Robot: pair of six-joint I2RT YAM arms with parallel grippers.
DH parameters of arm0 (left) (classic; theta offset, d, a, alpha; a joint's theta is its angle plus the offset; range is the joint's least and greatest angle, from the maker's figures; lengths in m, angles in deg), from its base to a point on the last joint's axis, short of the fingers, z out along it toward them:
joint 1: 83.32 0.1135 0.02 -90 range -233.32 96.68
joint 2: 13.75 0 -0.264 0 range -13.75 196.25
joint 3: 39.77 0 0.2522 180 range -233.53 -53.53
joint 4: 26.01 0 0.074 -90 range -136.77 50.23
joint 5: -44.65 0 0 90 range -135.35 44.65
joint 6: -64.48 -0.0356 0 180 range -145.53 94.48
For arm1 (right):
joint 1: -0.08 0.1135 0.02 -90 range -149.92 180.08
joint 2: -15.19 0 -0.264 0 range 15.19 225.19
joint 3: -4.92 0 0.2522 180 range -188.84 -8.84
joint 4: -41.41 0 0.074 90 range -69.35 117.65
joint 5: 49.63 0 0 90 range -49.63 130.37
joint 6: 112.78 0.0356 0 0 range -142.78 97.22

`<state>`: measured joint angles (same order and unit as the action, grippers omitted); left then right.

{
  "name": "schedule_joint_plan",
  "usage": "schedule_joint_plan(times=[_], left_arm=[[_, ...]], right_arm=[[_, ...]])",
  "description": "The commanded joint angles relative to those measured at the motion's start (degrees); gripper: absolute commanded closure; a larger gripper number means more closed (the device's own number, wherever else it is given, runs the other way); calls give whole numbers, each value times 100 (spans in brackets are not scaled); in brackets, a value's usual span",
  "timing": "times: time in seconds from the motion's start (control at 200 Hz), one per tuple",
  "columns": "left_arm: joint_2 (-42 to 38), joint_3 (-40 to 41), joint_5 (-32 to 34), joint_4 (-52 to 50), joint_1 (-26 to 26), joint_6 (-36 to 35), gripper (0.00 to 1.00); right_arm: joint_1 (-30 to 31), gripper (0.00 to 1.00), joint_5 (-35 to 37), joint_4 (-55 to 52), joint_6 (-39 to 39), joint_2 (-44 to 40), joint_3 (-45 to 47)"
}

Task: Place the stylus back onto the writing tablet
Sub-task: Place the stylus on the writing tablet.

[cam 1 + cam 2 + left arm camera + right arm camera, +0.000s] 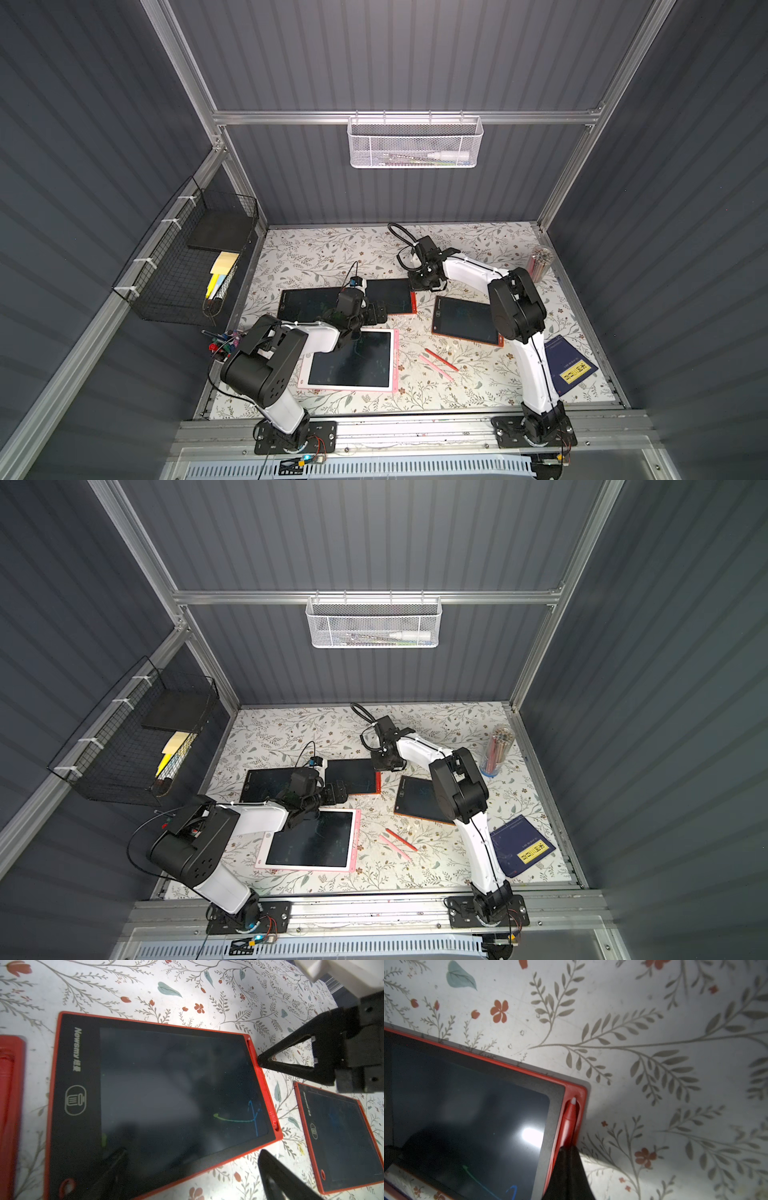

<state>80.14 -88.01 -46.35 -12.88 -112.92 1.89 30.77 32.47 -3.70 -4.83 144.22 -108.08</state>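
Stylus (569, 1122), red plastic, white-tipped: lies in right-edge slot of red-framed dark-screen writing tablet (582, 1095), mid-frame in both top views. Right fingers (571, 1172) shut over its barrel, not gripping it; left fingers (278, 1176) spread wide, empty. Advice: press barrel flat until seated, then release straight upward.

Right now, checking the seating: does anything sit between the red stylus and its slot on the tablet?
Nothing visible: the red stylus lies in the edge slot of the red tablet under the shut right gripper.
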Motion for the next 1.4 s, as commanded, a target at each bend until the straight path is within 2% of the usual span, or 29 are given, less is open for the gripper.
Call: schedule_joint_plan(times=[0.0,0.31,0.971,1.391], left_arm=[[-22,-85,38,-97,-28,-78,1],[-37,-127,64,-104,-28,-100,1],[-134,-156,56,-128,-28,-123,1],[-202,-125,73,-149,-28,-97,1]], right_arm=[[-4,100,21,-169,-47,-184,-70],[73,100,-46,-43,-77,-506,249],[253,100,528,-317,-55,31,72],[261,100,696,-360,-22,-28,-311]])
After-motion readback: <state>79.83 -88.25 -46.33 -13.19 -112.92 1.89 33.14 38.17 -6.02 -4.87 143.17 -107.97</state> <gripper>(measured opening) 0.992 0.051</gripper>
